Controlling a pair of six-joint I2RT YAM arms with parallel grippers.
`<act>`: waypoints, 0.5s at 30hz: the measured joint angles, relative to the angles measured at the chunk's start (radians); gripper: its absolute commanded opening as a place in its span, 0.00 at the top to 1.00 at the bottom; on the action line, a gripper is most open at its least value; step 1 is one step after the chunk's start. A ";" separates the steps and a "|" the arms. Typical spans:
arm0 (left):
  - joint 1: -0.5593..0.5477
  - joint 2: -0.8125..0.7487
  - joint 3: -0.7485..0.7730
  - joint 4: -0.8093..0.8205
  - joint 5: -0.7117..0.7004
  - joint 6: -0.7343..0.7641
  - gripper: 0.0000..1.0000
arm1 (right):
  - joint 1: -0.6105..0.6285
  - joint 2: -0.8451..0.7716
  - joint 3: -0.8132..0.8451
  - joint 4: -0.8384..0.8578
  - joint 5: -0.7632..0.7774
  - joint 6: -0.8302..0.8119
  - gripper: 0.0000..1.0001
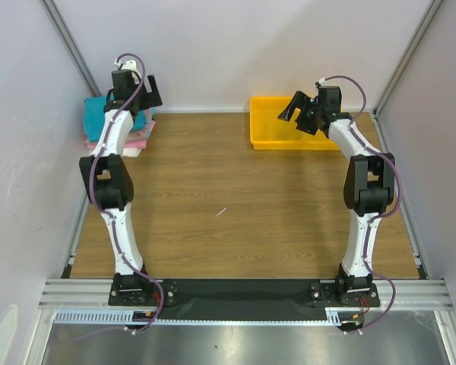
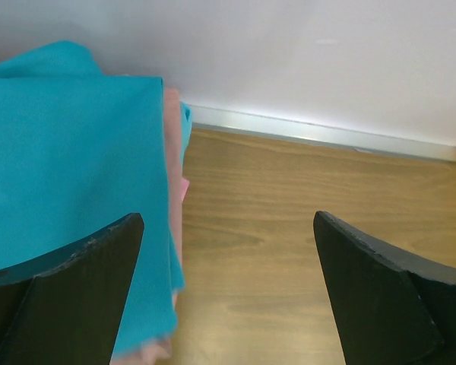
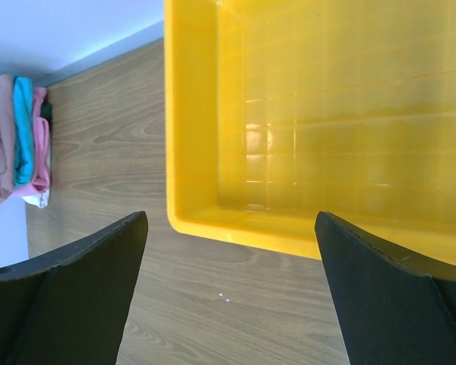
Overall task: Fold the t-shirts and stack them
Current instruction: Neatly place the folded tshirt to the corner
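Observation:
A stack of folded t-shirts [image 1: 99, 122] lies at the table's far left corner, a teal-blue one [image 2: 61, 167] on top with pink ones [image 1: 137, 141] and a white one under it. In the right wrist view the stack [image 3: 19, 141] shows far off at the left edge. My left gripper [image 1: 137, 85] hovers over the stack's right edge, open and empty [image 2: 228, 251]; its left finger [image 2: 68, 296] is over the teal cloth. Open and empty too, my right gripper [image 1: 304, 112] [image 3: 232, 258] hangs above the near left corner of the yellow tray [image 3: 205, 220].
The yellow plastic tray [image 1: 262, 141] stands at the back right with nothing in it. White walls close the back and both sides. A small white speck [image 1: 221, 212] lies on the wooden table [image 1: 228, 228].

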 measured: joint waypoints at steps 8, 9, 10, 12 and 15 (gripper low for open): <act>-0.017 -0.553 -0.421 0.053 0.042 -0.020 0.00 | -0.011 -0.179 -0.019 -0.011 0.006 -0.031 0.00; -0.018 -0.647 -0.487 0.064 0.047 -0.027 0.00 | -0.011 -0.216 -0.031 -0.008 0.011 -0.037 0.00; -0.019 -0.740 -0.551 0.084 0.050 -0.029 0.00 | -0.012 -0.270 -0.055 -0.003 0.022 -0.048 0.00; -0.021 -0.894 -0.652 0.101 0.051 -0.034 0.00 | -0.013 -0.390 -0.115 0.011 0.043 -0.069 0.00; -0.021 -1.106 -0.801 0.116 0.042 -0.043 0.00 | -0.013 -0.569 -0.224 0.047 0.085 -0.095 0.00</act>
